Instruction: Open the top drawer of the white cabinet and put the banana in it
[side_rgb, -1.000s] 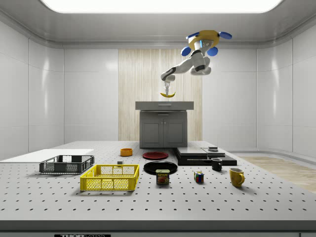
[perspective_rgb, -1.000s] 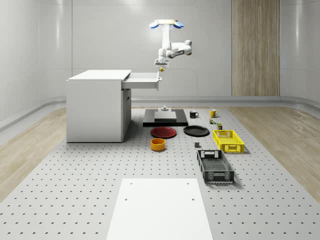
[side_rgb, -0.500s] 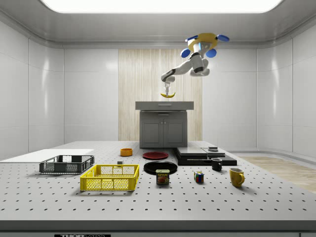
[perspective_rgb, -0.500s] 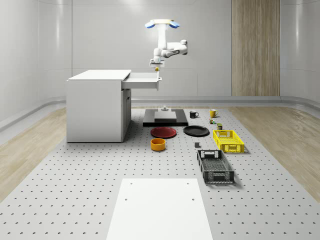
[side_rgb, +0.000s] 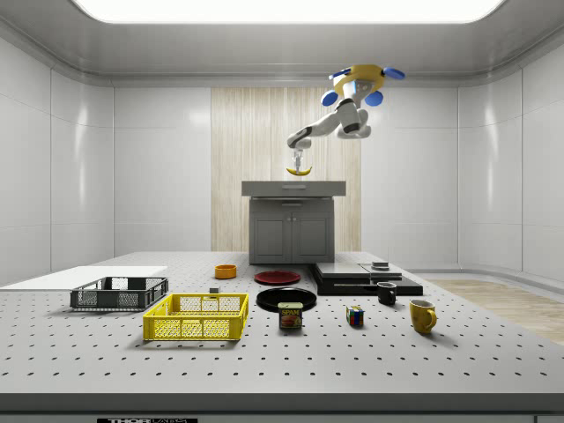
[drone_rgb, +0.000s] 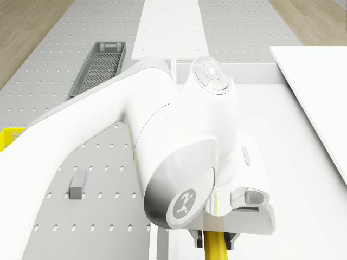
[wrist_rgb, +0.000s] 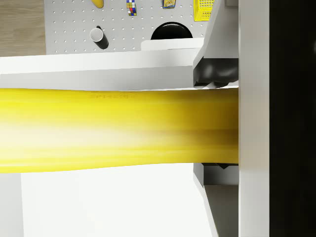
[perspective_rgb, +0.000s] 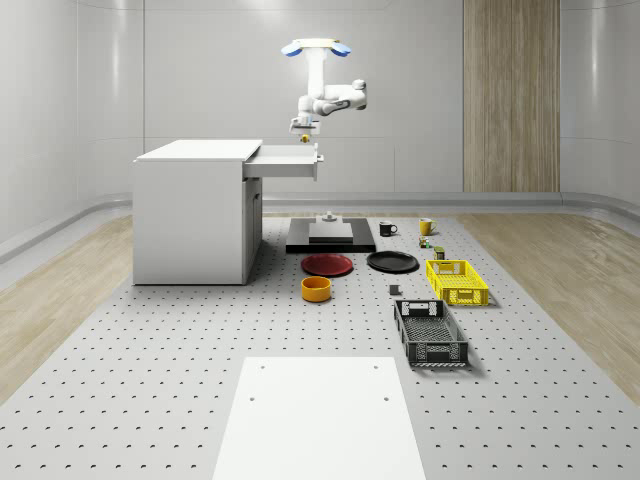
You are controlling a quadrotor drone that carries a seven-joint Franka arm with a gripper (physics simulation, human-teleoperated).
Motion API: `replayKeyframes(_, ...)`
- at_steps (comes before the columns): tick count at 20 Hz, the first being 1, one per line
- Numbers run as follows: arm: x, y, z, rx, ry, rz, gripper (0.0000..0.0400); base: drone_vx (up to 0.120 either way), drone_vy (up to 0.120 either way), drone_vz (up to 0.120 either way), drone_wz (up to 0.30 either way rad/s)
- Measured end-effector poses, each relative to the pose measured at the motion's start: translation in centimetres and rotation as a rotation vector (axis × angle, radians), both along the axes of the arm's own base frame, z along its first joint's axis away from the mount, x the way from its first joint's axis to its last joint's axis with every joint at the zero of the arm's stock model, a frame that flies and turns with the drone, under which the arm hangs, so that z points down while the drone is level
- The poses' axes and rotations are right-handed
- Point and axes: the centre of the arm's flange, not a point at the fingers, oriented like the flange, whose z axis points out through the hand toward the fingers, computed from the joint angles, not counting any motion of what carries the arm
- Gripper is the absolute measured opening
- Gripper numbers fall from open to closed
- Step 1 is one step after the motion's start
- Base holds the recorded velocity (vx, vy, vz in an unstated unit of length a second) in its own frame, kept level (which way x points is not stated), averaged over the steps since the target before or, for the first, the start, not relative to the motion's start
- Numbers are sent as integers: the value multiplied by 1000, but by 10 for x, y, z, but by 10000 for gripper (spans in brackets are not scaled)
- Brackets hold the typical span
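The white cabinet stands at the whole-scene view's left, its top drawer pulled out toward the right. My drone hovers high above the drawer's outer end. The arm bends down to the gripper, which is shut on the yellow banana a little above the open drawer. In the side view the banana hangs under the gripper, just above the cabinet top. In the wrist view the banana lies between the two dark finger pads, with the drawer's white inside below.
On the perforated table, right of the cabinet, lie a black platform, red plate, black plate, orange bowl, yellow crate, dark crate, mugs and small items. A white sheet lies at the front.
Drone and arm have shifted toward the whole-scene view's left, carrying the banana from beside the drawer's front edge to above the open drawer. The drawer stays open.
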Motion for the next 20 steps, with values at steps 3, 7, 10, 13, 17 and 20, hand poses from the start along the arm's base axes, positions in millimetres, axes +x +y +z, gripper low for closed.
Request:
replayKeyframes(3,0,0,0,0,0,0,193,0,-120,-120,0)
replayKeyframes(7,0,0,0,0,0,0,193,0,-120,-40,0)
replayKeyframes(10,0,0,4,0,0,0,193,0,-40,0,0)
replayKeyframes(13,0,0,14,0,0,0,193,0,0,0,0)
replayKeyframes(17,0,0,31,0,0,1,193,0,0,0,0)
replayKeyframes(20,0,0,44,0,0,1,193,0,0,0,0)
